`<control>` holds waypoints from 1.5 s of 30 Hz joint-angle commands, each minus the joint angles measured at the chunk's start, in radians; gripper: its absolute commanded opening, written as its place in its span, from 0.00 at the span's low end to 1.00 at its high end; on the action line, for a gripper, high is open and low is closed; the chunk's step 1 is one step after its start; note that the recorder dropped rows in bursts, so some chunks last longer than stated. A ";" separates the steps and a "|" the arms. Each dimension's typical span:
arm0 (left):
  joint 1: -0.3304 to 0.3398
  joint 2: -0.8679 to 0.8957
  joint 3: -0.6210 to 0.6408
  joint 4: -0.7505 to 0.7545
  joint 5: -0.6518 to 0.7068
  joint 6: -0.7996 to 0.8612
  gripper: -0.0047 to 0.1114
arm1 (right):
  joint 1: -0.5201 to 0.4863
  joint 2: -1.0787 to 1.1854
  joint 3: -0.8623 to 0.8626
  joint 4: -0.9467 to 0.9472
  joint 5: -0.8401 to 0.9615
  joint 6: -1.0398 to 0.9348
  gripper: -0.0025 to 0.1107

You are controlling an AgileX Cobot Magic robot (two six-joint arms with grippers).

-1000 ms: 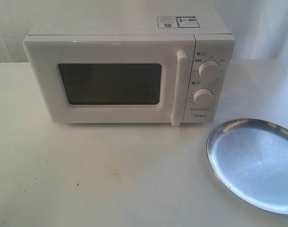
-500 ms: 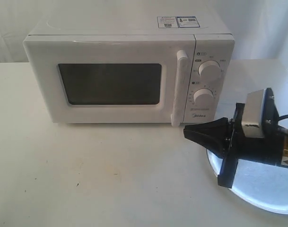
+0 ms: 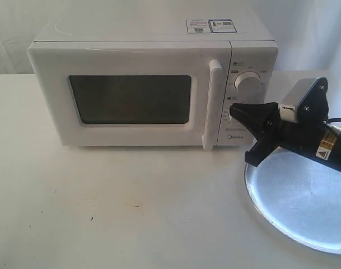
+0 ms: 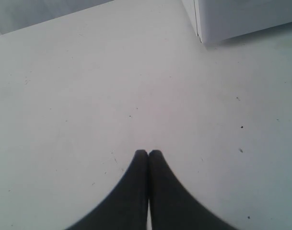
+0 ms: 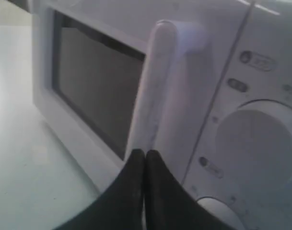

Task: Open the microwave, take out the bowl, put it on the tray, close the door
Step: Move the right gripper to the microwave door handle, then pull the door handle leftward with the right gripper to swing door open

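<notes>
Microwave (image 3: 142, 56) stands on the white table (image 3: 103, 207) with its door (image 3: 131, 134) closed; the silver tray (image 3: 304, 202) lies to its right; the right gripper (image 3: 234, 110), fingers pressed together, points at the lower dial, just beside the handle (image 3: 213, 103); the left gripper (image 4: 148, 154), tips likewise together, hangs over table.

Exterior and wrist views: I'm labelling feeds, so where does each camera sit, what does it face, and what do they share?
Exterior: off the arms, looking slightly down at the microwave front and tray; right fingers show.
Left wrist: behind the shut left fingers, facing the table.
Right wrist: behind the shut right fingers, facing the handle.
Shared: exterior and right wrist both show the handle and upper dial.
</notes>
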 commanded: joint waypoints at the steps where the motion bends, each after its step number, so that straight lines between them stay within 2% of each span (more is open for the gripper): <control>1: -0.006 -0.002 -0.002 -0.008 0.002 -0.003 0.04 | -0.003 0.003 -0.002 0.087 -0.015 -0.012 0.02; 5: -0.006 -0.002 -0.002 -0.008 0.002 -0.003 0.04 | -0.001 0.009 -0.002 0.085 -0.015 -0.012 0.03; 8: -0.006 -0.002 -0.002 -0.008 0.002 -0.003 0.04 | -0.001 0.030 -0.002 0.080 -0.015 -0.028 0.10; 11: -0.006 -0.002 -0.002 -0.008 0.002 -0.003 0.04 | -0.001 0.065 -0.013 0.054 -0.015 -0.029 0.22; 18: -0.006 -0.002 -0.002 -0.008 0.002 -0.003 0.04 | 0.059 0.149 -0.069 0.043 -0.015 -0.029 0.61; 20: -0.006 -0.002 -0.002 -0.008 0.002 -0.003 0.04 | 0.085 0.166 -0.090 0.045 -0.015 -0.029 0.64; 23: -0.006 -0.002 -0.002 -0.008 0.002 -0.003 0.04 | 0.153 0.175 -0.129 0.087 0.025 -0.029 0.62; 27: -0.006 -0.002 -0.002 -0.008 0.002 -0.003 0.04 | 0.220 0.175 -0.155 0.086 0.107 -0.064 0.52; 28: -0.006 -0.002 -0.002 -0.008 0.002 -0.003 0.04 | 0.229 0.175 -0.155 0.086 0.107 -0.064 0.47; 29: -0.006 -0.002 -0.002 -0.008 0.002 -0.003 0.04 | 0.240 0.175 -0.159 0.076 0.107 -0.064 0.38; 30: -0.006 -0.002 -0.002 -0.008 0.002 -0.003 0.04 | 0.244 0.175 -0.161 0.052 0.107 -0.064 0.24; 31: -0.006 -0.002 -0.002 -0.008 0.002 -0.003 0.04 | 0.247 0.175 -0.161 0.044 0.107 -0.064 0.17; 32: -0.006 -0.002 -0.002 -0.008 0.002 -0.003 0.04 | 0.247 0.175 -0.161 0.024 0.107 -0.064 0.05; 33: -0.006 -0.002 -0.002 -0.008 0.002 -0.003 0.04 | 0.247 0.175 -0.161 0.011 0.107 -0.064 0.02; 38: -0.006 -0.002 -0.002 -0.008 0.002 -0.003 0.04 | 0.247 0.175 -0.161 -0.191 -0.015 -0.064 0.02; 45: -0.006 -0.002 -0.002 -0.008 0.002 -0.003 0.04 | 0.249 0.162 -0.161 -0.273 -0.015 -0.044 0.02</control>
